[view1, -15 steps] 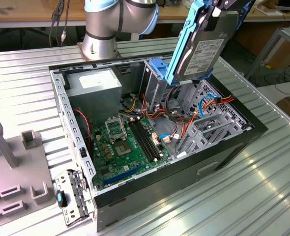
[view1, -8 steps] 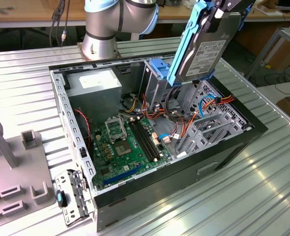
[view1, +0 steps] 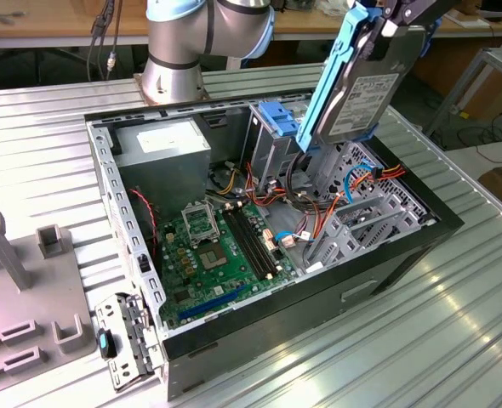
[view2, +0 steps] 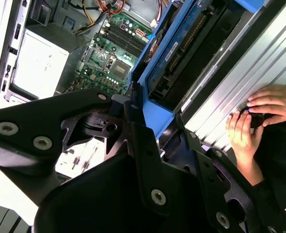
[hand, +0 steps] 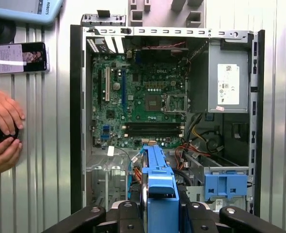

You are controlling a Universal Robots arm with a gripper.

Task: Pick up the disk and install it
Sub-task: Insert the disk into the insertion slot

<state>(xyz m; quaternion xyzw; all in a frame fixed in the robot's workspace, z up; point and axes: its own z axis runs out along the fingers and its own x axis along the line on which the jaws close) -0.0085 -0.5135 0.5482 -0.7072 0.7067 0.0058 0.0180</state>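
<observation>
The disk (view1: pixel 363 92), a grey metal drive with a white label and bright blue side rails, hangs tilted above the open computer case (view1: pixel 387 255), over its end on the exterior view's right. My gripper (view1: pixel 389 20) is shut on the disk's upper end. In the first wrist view the disk's blue rail (hand: pixel 160 187) runs edge-on between the black fingers (hand: pixel 126 213), over the bay area beside the motherboard (hand: pixel 143 102). The second wrist view has the disk (view2: pixel 174 53) clamped between the black fingers (view2: pixel 133 126), its connector side showing.
A fixed drive cage with a blue plastic top (view1: pixel 276 119) (hand: pixel 225 185) stands inside the case beside loose cables (view1: pixel 362 178). The power-supply box (view1: pixel 162 146) fills the far corner. A person's hands (hand: pixel 2 127) and a phone (hand: pixel 18 57) lie on the table beside the case. Grey fixtures (view1: pixel 13 289) sit at the exterior view's left.
</observation>
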